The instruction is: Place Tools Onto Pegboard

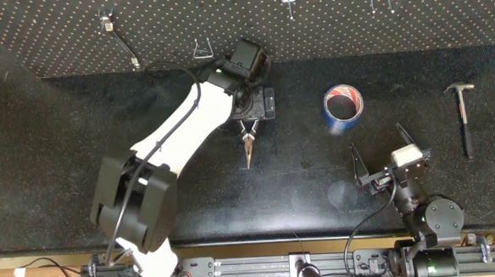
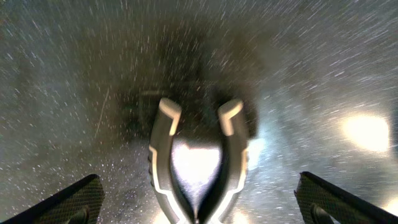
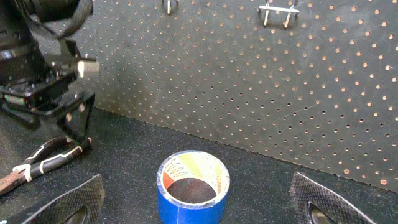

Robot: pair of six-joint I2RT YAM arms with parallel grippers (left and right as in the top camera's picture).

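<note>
Left gripper [image 2: 198,176]: spread wide, one finger on either side of the pliers, touching neither and holding nothing. It hangs straight above the tool, probably so that one squeeze would catch both handles.
Pliers [image 2: 158,149]: flat on the table [image 1: 60,123], about mid-table. The handles lie between the left fingers and point toward the pegboard, with the nose toward the arms' bases. Not yet gripped.
Right gripper [image 3: 196,179]: also wide and empty, low beside its own base and facing the tape. I judge it is parked there to leave the middle to the other arm.
Tape [image 3: 186,208]: a blue roll resting on one flat face, hole up, between the right gripper and the pegboard and apart from both.
Hammer [image 1: 463,119]: lying at the table's right end, head toward the pegboard, well apart from the rest.
Pegboard [image 1: 352,31]: rises behind the table.
Hooks [image 1: 289,2]: two bare ones high up and a wire one [image 1: 202,49] lower, near the left gripper, likely meant for the pliers.
Slim dark tool [image 1: 122,43]: hangs at the board's left; I cannot tell what kind it is.
Stage: early, with three tools on the table.
</note>
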